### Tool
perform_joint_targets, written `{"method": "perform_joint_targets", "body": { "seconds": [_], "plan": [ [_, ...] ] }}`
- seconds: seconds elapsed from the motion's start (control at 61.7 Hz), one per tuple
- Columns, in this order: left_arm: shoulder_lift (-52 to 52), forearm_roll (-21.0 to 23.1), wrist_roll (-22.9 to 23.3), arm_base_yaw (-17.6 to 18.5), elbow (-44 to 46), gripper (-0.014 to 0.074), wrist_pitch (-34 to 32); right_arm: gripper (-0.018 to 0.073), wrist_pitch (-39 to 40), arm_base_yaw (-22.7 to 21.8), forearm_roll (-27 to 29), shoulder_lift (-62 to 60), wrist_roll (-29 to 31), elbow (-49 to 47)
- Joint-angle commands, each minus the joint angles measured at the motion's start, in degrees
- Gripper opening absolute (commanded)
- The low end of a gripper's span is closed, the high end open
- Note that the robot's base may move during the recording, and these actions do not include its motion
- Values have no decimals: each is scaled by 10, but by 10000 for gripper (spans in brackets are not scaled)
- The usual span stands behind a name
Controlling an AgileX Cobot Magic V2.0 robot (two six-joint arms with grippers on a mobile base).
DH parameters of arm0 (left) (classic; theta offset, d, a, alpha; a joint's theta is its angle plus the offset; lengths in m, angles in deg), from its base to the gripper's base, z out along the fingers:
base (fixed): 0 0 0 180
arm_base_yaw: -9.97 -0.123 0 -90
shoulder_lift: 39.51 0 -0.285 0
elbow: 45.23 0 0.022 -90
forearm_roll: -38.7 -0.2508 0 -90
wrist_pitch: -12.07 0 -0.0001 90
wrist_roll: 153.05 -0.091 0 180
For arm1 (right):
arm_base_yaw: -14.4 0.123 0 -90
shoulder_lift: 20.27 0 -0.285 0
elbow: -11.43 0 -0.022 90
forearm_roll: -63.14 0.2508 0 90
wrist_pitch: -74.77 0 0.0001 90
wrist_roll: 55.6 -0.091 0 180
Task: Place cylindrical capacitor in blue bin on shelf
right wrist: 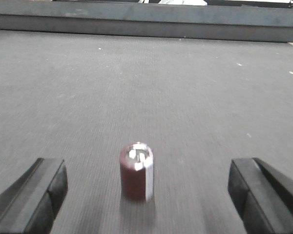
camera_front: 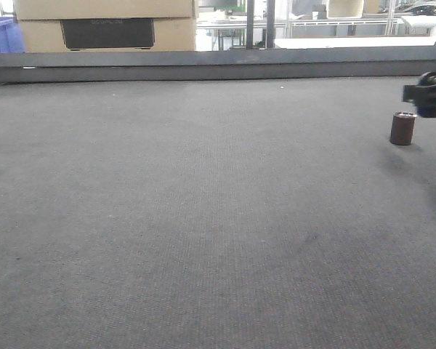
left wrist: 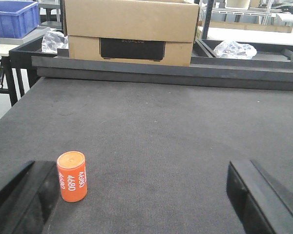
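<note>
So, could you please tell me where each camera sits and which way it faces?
Front view: low over the mat, facing the cardboard box; the right pincer shows near the capacitor.
Left wrist: on the left arm, looking through the open left pincer at an orange cylinder.
Right wrist: on the right arm, looking through the open right pincer at the capacitor.
Shared: front and right wrist both show the capacitor.

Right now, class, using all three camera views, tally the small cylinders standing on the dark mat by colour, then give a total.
Dark brown: 1 (the cylindrical capacitor)
Orange: 1 (the cylinder marked 4680)
Total: 2
</note>
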Motion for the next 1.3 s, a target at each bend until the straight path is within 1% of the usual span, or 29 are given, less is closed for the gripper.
{"method": "perform_joint_targets", "body": {
  "seconds": [0.0, 0.178, 0.357, 0.551, 0.762, 0.795, 0.876, 1.022, 1.071, 1.119, 1.217, 1.281],
  "plan": [
    [-2, 4, 2, 3, 4, 603, -4, 570, 18, 1, -3, 38, 1, -43],
    [-2, 4, 2, 3, 4, 603, -4, 570, -9, 1, -4, 107, 1, -122],
    [-2, 4, 2, 3, 4, 603, -4, 570, -16, 1, -4, 162, 1, -167],
    [-2, 4, 2, 3, 4, 603, -4, 570, -20, -1, -4, 196, 1, -187],
    [-2, 4, 2, 3, 4, 603, -4, 568, -20, -1, -4, 200, 1, -189],
    [-2, 4, 2, 3, 4, 603, -4, 555, -20, -1, -4, 200, 1, -189],
    [-2, 4, 2, 3, 4, 603, -4, 482, -20, -1, -4, 200, 1, -189],
    [-2, 4, 2, 3, 4, 603, -4, 209, -18, -1, -4, 200, 1, -189],
    [-2, 6, 2, 3, 4, 603, -4, 104, -18, -1, -4, 200, 1, -189],
    [-2, 6, 2, 3, 4, 603, -4, 27, -18, -1, -4, 200, 1, -189],
    [-2, 6, 2, 3, 4, 603, -4, -74, -16, -1, -4, 195, 1, -189],
    [-2, 6, 2, 3, 4, 603, -1, -113, -17, -1, -4, 181, 1, -188]
  ]
}}
